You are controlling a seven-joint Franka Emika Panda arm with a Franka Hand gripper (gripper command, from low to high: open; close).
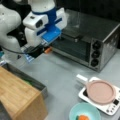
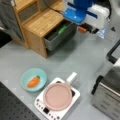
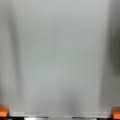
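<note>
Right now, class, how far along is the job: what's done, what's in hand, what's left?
Done: the drawer is open. In hand: nothing; the gripper hangs open above the table, near the oven. Untouched: the carrot lies in the bowl, the pan sits on the cooker.

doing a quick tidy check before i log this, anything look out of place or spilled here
Nothing spilled or damaged. The wooden cabinet's drawer stands open with something green inside. The carrot lies in its bowl, the pan sits squarely on the cooker. The hand hangs above bare table, holding nothing.
</note>
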